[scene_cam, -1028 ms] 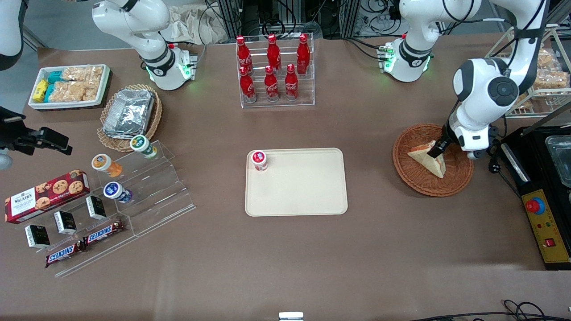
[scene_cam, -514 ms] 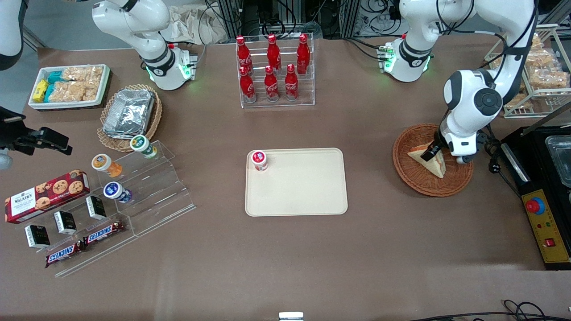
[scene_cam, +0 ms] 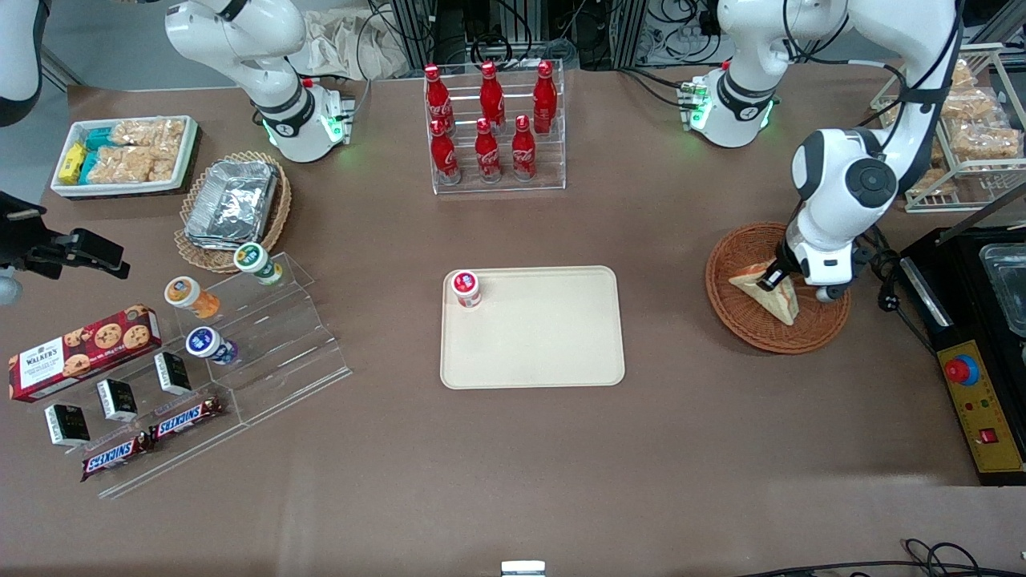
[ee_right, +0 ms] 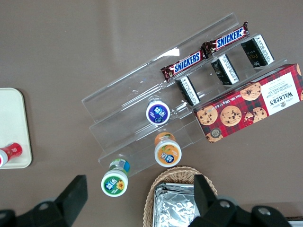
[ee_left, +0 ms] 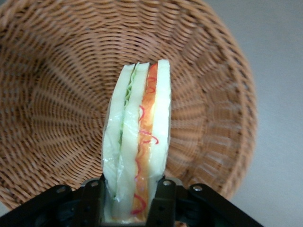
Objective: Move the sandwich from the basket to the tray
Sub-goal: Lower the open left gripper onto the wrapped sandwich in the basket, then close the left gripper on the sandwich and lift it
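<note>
Cream-beige rectangular plastic tray (scene_cam: 532, 327) sits mid-table, small red-capped jar (scene_cam: 466, 288) in its 10 o'clock corner. Round reddish-brown wicker basket (scene_cam: 776, 287) lies at the tray's 3 o'clock. Left gripper (ee_left: 129, 201) inside it, clamped on triangular white-bread sandwich (ee_left: 138, 142).

Sandwich (ee_left: 137, 142) upright over wicker basket (ee_left: 57, 94)

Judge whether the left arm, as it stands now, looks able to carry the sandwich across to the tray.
Probably yes. The gripper is shut on the sandwich over the basket. Bare table lies between it and the tray, which holds only a small red-lidded cup in one corner.
</note>
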`<state>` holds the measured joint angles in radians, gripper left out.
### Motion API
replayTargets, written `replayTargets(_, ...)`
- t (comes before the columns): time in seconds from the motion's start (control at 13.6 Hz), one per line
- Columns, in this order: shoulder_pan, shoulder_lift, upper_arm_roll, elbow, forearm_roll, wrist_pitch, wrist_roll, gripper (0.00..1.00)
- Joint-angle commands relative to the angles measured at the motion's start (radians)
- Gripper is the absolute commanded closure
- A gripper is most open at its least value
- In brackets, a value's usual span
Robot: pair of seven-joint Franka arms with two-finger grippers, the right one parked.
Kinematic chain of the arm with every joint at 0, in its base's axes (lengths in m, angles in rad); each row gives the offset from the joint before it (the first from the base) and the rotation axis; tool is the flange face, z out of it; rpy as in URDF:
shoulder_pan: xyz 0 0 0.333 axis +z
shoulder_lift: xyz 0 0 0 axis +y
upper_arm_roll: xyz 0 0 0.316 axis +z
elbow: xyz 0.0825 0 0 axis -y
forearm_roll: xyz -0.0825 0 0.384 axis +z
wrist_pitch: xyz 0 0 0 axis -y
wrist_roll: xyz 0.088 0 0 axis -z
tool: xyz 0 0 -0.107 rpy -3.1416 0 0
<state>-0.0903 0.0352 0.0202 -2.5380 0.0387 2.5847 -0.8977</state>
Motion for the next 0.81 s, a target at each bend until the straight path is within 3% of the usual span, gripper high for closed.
replayTargets(0.0, -0.005, -0.047, -0.011, 0.086, 0.018, -0.148, -0.047, 1.0)
replayTargets(0.44, -0.006, -0.037, -0.1, 0.535, 0.029, -0.729, 0.072, 1.0)
replayTargets(0.73, -0.008, -0.003, -0.219, 0.799, 0.03, -0.941, 0.16, 1.0)
